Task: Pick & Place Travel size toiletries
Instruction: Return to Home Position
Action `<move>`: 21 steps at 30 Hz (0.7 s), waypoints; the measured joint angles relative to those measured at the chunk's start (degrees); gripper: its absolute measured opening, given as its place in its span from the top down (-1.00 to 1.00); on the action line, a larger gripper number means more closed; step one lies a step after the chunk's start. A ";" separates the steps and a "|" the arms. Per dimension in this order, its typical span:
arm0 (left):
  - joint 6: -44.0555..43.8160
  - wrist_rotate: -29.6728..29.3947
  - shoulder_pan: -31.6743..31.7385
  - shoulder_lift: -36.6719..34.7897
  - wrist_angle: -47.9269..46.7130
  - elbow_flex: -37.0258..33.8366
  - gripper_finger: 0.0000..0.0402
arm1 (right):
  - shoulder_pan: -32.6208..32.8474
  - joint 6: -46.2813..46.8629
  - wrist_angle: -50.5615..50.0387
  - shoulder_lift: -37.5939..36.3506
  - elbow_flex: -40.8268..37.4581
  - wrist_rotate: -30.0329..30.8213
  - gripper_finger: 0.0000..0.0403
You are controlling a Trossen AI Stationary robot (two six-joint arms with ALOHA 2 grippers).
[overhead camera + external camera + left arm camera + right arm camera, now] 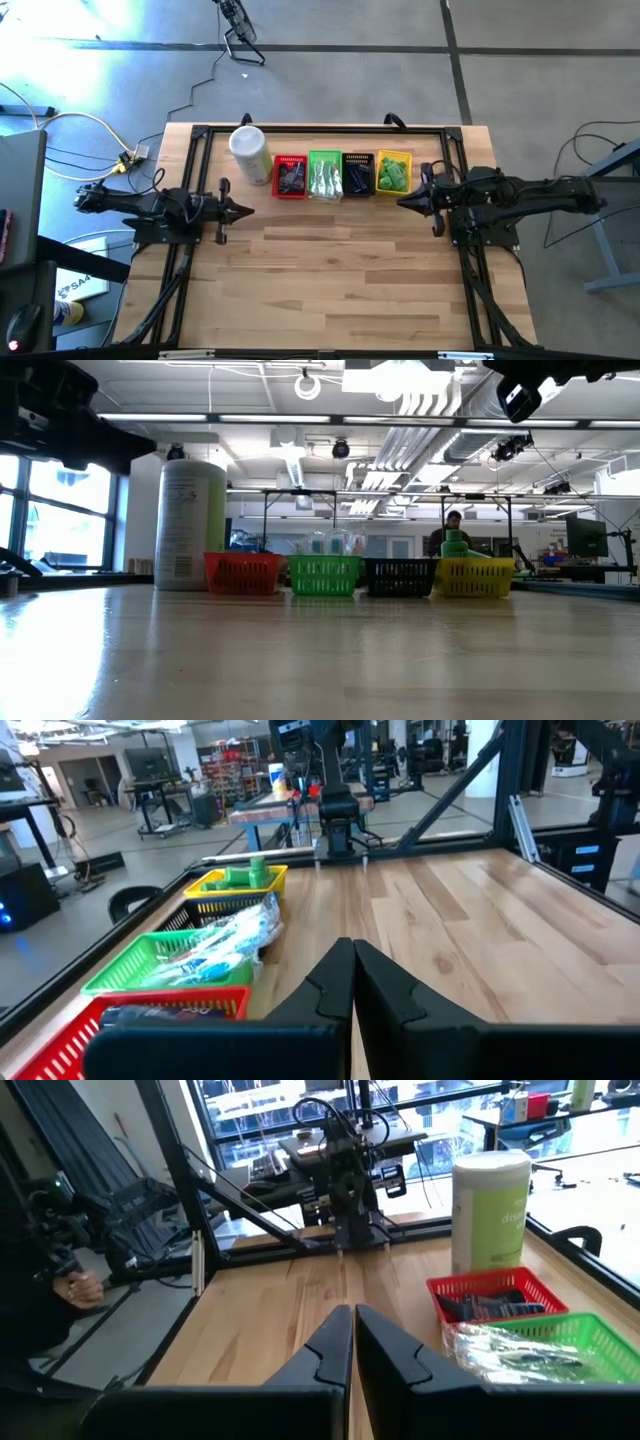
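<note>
**High view.** A light wood table (pixel 330 290) in a black frame stands on a grey concrete floor (pixel 540 90). Cables (pixel 70 125) trail on the floor at the left. Along the table's far edge runs one row: a white canister (pixel 250 152), then a red basket (pixel 277 178), green basket (pixel 324 153), black basket (pixel 357 156) and yellow basket (pixel 394 153), set side by side.

All toiletries lie in the baskets:
- The dark tubes (pixel 291 178) are in the red one, slightly askew.
- The clear-wrapped sticks (pixel 324 180) are in the green one, long axis front to back along the basket.
- The black and blue pieces (pixel 357 176) are in the black one.
- The green bottles (pixel 393 175) are heaped in the yellow one, with no common direction.

The left gripper (pixel 248 210) hangs over the table's left side. The right gripper (pixel 402 202) hangs just in front of the yellow basket, and the two tips face each other.

**Low view.** The room is an open hall with ceiling ducts and strip lights. A person (pixel 453 522) sits behind the yellow basket. One green bottle rises above that basket's rim.

**Left wrist view.** The fingers (pixel 330 988) are pressed together with nothing between them.

**Right wrist view.** The fingers (pixel 330 1348) are likewise closed on nothing. A person's hand (pixel 75 1288) shows beyond the table's edge.
</note>
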 joint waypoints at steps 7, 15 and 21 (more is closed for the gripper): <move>-0.02 -0.18 0.01 0.11 -0.14 -0.05 0.98 | 0.00 1.45 -4.90 -8.82 0.00 2.79 0.96; -0.03 -0.24 0.00 0.11 -0.24 -0.08 0.98 | 0.00 -0.35 -7.75 -15.42 0.00 2.84 0.96; -0.16 -0.32 0.02 0.11 -0.26 -0.11 0.98 | 0.00 -0.35 -11.03 -18.40 0.00 2.97 0.96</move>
